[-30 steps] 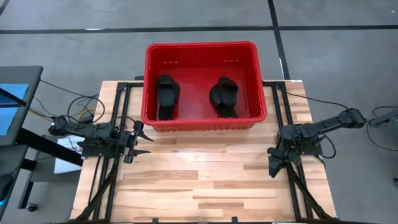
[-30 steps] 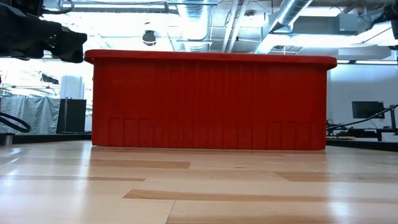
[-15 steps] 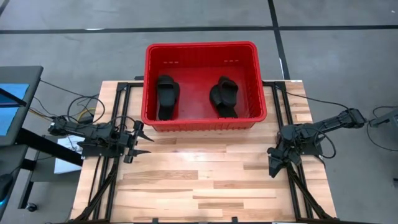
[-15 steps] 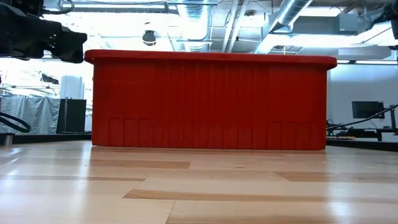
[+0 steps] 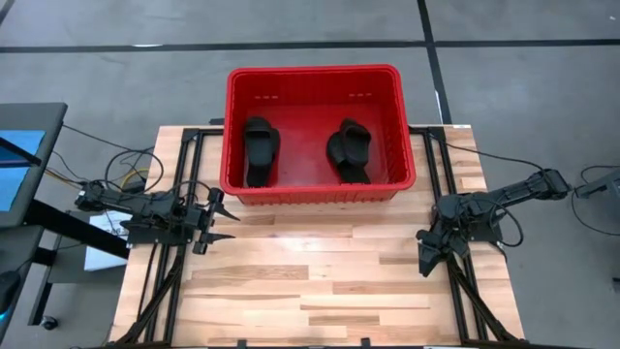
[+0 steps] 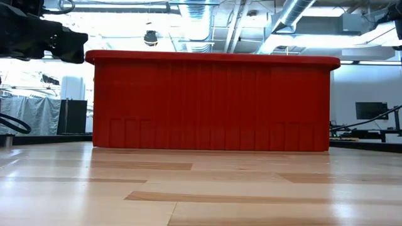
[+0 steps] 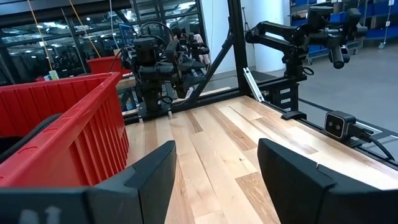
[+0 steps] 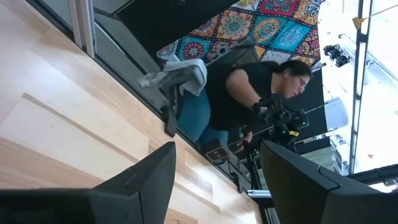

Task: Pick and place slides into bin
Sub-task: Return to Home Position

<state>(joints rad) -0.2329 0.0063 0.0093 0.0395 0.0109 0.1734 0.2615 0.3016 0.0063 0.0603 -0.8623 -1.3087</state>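
The red bin (image 5: pixel 317 189) stands at the table's far middle; the low view shows its ribbed near wall (image 6: pixel 210 103). Black slides lie on its floor: one on the left (image 5: pixel 260 150) and a dark pile on the right (image 5: pixel 350 149), whose number I cannot tell. My left gripper (image 5: pixel 219 221) rests open at the table's left edge, fingers pointing right, level with the bin's near wall (image 7: pixel 68 134). My right gripper (image 5: pixel 424 254) rests open at the right edge, nothing between its fingers (image 8: pixel 214 168).
Bare wooden tabletop (image 5: pixel 310 281) stretches between the two arms, in front of the bin. Black frame rails (image 5: pixel 165 281) run along both table sides. A seated person (image 8: pixel 249 93) shows in the room beyond the table in the right wrist view.
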